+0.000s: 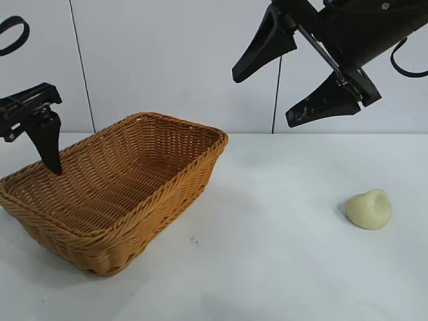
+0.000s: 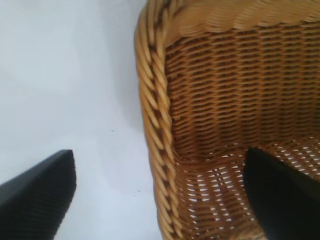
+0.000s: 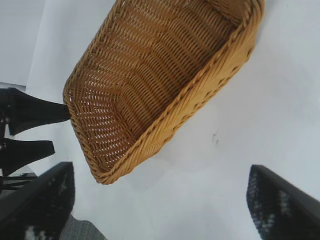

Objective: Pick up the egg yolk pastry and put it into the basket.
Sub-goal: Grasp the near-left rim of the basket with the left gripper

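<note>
- The small pale yellow, round-topped egg yolk pastry (image 1: 369, 208) sits on the white desk (image 1: 281, 267), well apart from the big golden-brown woven wicker basket (image 1: 180, 175). Nothing is touching it.
- The right gripper (image 1: 293, 77) hangs high in the air, above the bare desk between the basket and the pastry. Its black fingers (image 1: 322, 101) are spread wide and hold nothing.
- The left gripper (image 2: 160, 192) is at the left end of the basket. It is wide open too, with one finger (image 2: 282, 195) inside the basket and the other outside, so the rim sits between them.
- I think the step now is getting ready: one arm steadies the basket and the other goes for the pastry.
- To do it well, the right gripper should move over the pastry first, then come straight down.
- Put one finger on each side of the round lump, low near its flat bottom.
- Squeeze softly. It looks soft and could squash or crumble.
- If the left gripper pinches the rim, it should do so gently, so the basket does not tip or slide.
</note>
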Robot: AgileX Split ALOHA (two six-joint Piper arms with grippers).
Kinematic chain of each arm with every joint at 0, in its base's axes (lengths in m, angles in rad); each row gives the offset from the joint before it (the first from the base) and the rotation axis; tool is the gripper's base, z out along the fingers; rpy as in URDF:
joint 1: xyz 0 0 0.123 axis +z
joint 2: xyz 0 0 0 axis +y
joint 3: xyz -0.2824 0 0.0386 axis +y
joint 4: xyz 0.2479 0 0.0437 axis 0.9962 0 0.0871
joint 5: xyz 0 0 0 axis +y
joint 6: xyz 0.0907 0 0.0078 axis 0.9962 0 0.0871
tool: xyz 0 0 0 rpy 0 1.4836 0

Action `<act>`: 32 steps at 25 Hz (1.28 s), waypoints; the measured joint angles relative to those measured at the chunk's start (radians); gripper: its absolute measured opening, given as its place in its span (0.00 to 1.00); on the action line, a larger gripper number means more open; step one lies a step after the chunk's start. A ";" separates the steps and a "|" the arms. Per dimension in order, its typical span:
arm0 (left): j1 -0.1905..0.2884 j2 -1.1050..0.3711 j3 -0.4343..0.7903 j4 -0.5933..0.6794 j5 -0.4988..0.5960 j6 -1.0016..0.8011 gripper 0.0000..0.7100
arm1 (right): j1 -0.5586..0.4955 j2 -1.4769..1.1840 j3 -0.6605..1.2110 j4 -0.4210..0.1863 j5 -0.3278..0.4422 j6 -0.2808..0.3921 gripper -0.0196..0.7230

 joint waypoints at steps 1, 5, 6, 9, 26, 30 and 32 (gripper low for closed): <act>0.000 0.015 0.000 -0.002 -0.012 0.000 0.98 | 0.000 0.000 0.000 0.000 0.000 0.000 0.89; 0.000 0.081 0.000 -0.004 -0.084 -0.011 0.98 | 0.000 0.000 0.000 0.000 0.000 0.000 0.89; 0.000 0.104 0.000 -0.007 -0.108 -0.013 0.98 | 0.000 0.000 0.000 0.000 0.000 0.000 0.89; 0.000 0.152 0.000 -0.020 -0.145 -0.013 0.98 | 0.000 0.000 0.000 0.000 0.000 0.000 0.89; 0.010 0.220 -0.003 -0.068 -0.180 -0.002 0.19 | 0.000 0.000 0.000 0.000 0.000 0.000 0.89; 0.069 0.220 -0.056 -0.126 -0.101 0.137 0.19 | 0.000 0.000 0.000 0.000 0.000 0.000 0.89; 0.108 0.220 -0.103 -0.184 -0.054 0.267 0.19 | 0.000 0.000 0.000 0.000 0.000 0.000 0.89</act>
